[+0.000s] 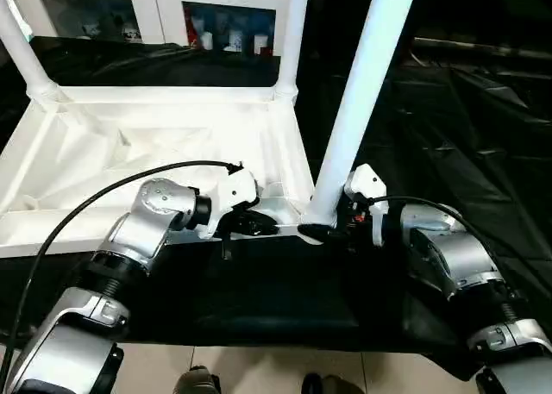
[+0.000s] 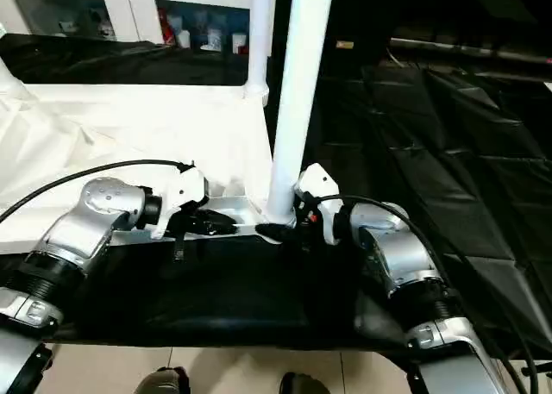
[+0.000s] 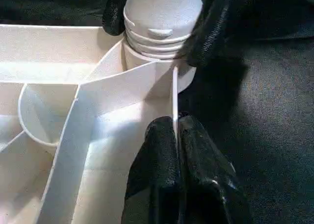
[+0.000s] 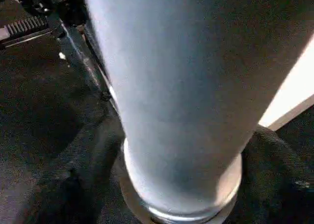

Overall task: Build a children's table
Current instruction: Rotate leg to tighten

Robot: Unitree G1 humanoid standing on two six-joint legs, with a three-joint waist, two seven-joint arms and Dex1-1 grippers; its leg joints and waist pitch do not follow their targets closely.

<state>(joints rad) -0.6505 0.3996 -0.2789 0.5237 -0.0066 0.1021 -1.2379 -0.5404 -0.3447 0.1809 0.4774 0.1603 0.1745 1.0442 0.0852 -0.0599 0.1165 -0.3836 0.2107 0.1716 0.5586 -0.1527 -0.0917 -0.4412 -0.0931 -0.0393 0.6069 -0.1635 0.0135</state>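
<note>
Right gripper (image 1: 332, 230) grasps upright leg (image 1: 362, 92) base at near-right socket; left gripper (image 1: 259, 226) pinches tabletop (image 1: 129, 144) rim just beside.

Tabletop (image 1: 155, 144) lying underside up on desk (image 1: 276, 290). Leg (image 1: 358, 101) standing in near right corner socket. Left tool (image 1: 259, 226) sitting left of socket, right tool (image 1: 332, 232) right. Cabinet (image 1: 155, 10) standing behind.

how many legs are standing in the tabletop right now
3: one leg at the near right corner, between the right gripper fingers; one at the far right corner; one at the far left. The near left corner is out of frame.
</note>
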